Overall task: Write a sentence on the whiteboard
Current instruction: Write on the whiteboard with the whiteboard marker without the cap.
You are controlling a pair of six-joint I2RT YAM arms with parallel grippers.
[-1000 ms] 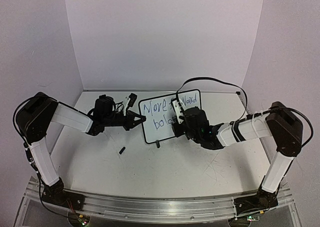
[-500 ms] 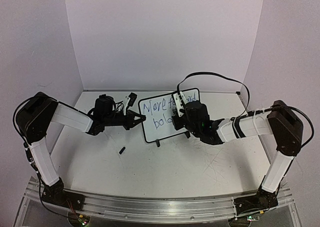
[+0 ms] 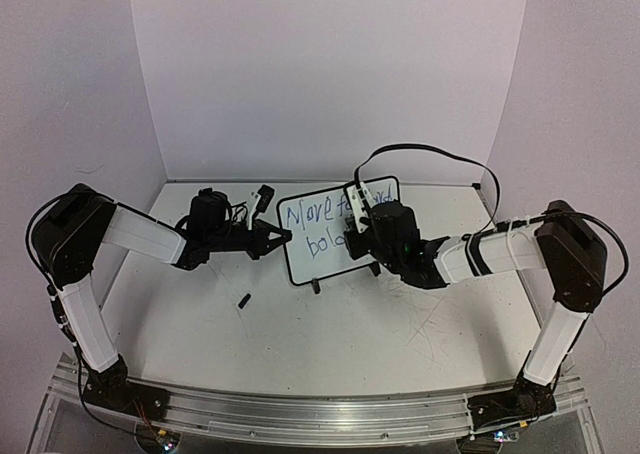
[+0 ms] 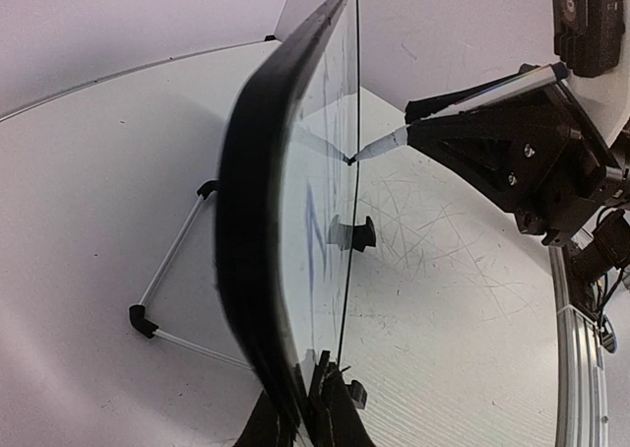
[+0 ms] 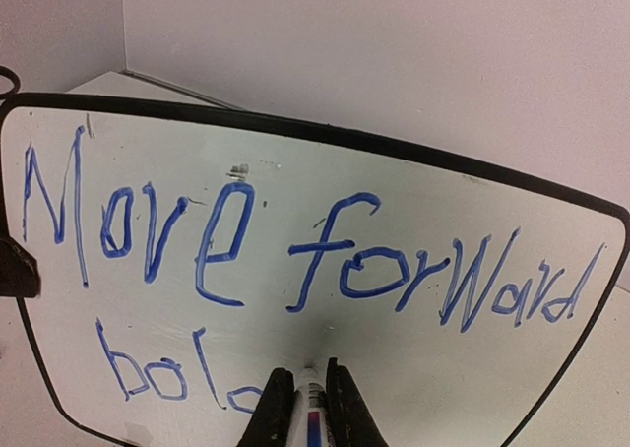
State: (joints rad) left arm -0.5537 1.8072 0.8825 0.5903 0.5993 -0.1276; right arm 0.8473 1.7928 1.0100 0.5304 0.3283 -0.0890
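Right fingers (image 5: 271,410), clamped on a marker (image 5: 309,414), had shifted up; left fingers (image 3: 271,240) pinched the whiteboard (image 5: 443,368) edge; its blue sentence (image 5: 325,250) read "Move forward", "bol" unfinished.

The scuffed white table (image 3: 330,344) carries the whiteboard (image 3: 305,264) and a small black piece (image 3: 243,300).

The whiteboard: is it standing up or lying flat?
Standing, leaning slightly back: the whiteboard rests on its black feet, with the wire stand propped behind.
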